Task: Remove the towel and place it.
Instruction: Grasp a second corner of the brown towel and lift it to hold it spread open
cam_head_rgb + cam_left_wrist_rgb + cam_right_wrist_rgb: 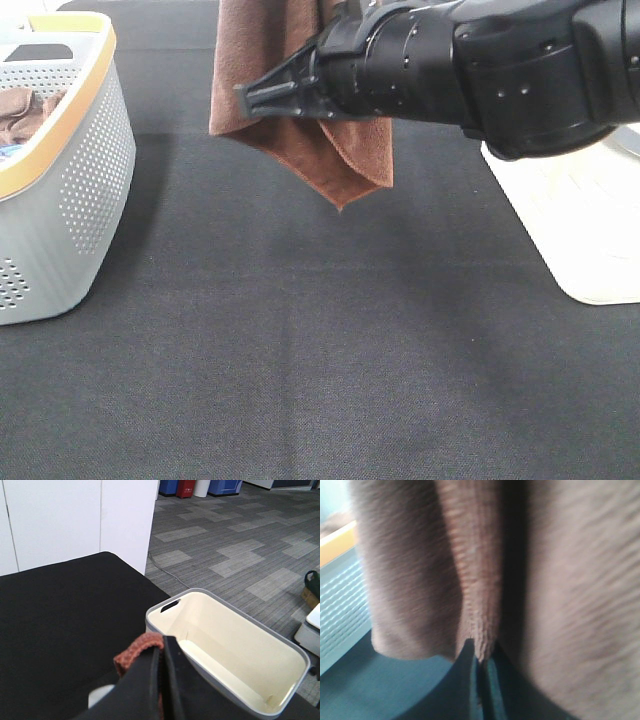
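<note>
Reddish-brown cloth is what I see first from up high: the towel (345, 160) hangs in the air over the black table (320, 350), with its low corner pointing down and not touching. Its top goes out of sight. The right claw (248, 98) reaches across from the right and its tips sit at the towel's edge. A grey basket (70, 170) stands to the left, and a white tub (590, 230) to the right.

From the left arm's camera, the left claw (161, 647) is squeezed tight on a small hump of the towel (137, 652). The tub (235, 640) sits below, open, with nothing in the part I can see.

From the right arm's camera, the towel (560, 580) fills nearly everything. The right claw (479, 672) is pressed together with just a thin fold caught at its tips.

Here is what I think could go wrong. That fold is tiny, so a quick tug could pull it out, and half the towel would flop down. If the two arms move apart too fast, one pinch may slip. If they go low, the hanging corner could drag on the table or catch on a rim.
</note>
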Available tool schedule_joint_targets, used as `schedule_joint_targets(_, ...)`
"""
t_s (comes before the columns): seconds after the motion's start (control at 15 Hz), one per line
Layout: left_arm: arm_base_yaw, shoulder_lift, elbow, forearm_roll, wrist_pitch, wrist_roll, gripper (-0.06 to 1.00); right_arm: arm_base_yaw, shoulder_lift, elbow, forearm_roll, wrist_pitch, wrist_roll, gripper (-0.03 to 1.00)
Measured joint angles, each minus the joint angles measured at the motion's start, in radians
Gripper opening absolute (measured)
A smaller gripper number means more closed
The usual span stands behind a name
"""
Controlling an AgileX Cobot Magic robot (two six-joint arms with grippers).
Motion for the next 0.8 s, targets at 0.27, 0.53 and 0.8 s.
schedule_joint_targets(0.27,0.002,0.027,0.000,0.123,0.011,-0.031,0.00,0.000,-0.004,0.000,0.169,0.134,-0.134,0.00)
schedule_joint_targets(0.53,0.002,0.091,0.000,0.311,0.032,-0.098,0.00,0.000,-0.054,0.029,0.322,0.157,-0.342,0.00)
schedule_joint_targets(0.8,0.043,0.129,0.000,0.348,0.038,-0.130,0.00,0.000,-0.113,0.079,0.336,0.167,-0.401,0.00)
